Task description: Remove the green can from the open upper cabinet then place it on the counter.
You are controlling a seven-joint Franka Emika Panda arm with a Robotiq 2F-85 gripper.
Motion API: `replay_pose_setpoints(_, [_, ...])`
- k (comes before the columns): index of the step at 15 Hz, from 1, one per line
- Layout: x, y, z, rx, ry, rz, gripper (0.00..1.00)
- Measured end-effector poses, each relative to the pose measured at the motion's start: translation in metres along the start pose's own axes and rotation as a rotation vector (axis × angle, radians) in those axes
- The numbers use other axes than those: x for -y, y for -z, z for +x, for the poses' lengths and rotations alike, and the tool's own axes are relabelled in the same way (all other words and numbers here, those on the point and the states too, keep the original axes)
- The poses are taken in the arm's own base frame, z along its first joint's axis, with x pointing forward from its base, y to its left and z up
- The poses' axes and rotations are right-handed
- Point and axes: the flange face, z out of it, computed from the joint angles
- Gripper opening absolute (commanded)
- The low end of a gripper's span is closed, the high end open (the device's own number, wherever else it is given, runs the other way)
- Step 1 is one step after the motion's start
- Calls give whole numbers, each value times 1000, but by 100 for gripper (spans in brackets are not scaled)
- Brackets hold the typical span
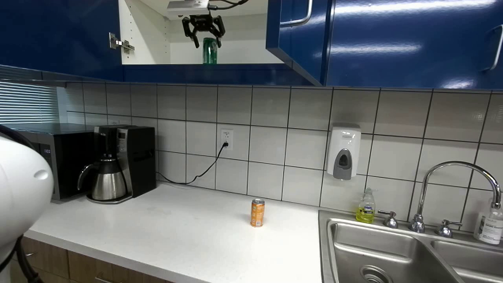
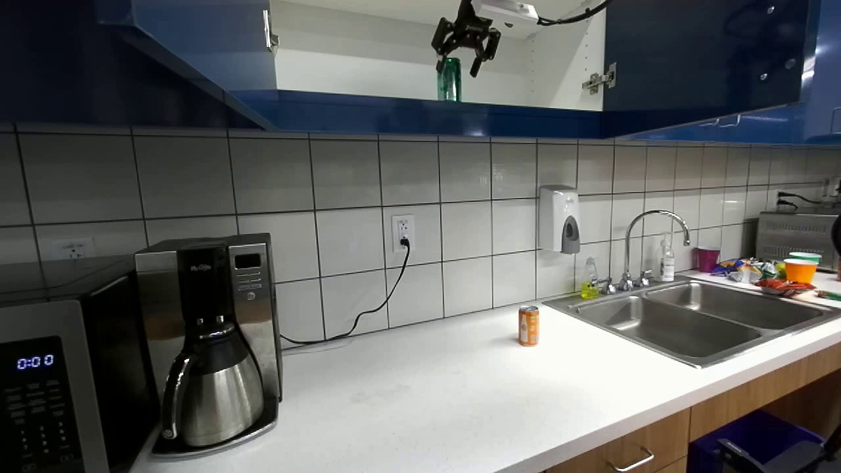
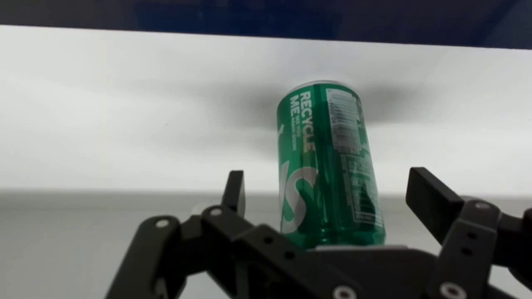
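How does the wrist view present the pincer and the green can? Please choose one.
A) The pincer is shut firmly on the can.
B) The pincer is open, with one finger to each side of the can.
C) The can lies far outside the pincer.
B: the pincer has its fingers spread, with a visible gap between each and the green can.

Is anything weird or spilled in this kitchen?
I see no spill. One odd thing: the display on the microwave reads 0:00, perhaps because the time isn't set. The green can stands upright in the upper cabinet, and the orange can upright on the counter.
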Motion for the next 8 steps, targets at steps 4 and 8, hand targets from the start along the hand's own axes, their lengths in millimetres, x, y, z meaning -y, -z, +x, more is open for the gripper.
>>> replay_pose_setpoints(4, [-3, -5, 6, -7, -3, -4, 100])
replay_pose_setpoints(8, [-4, -11, 11, -8, -4, -6, 100])
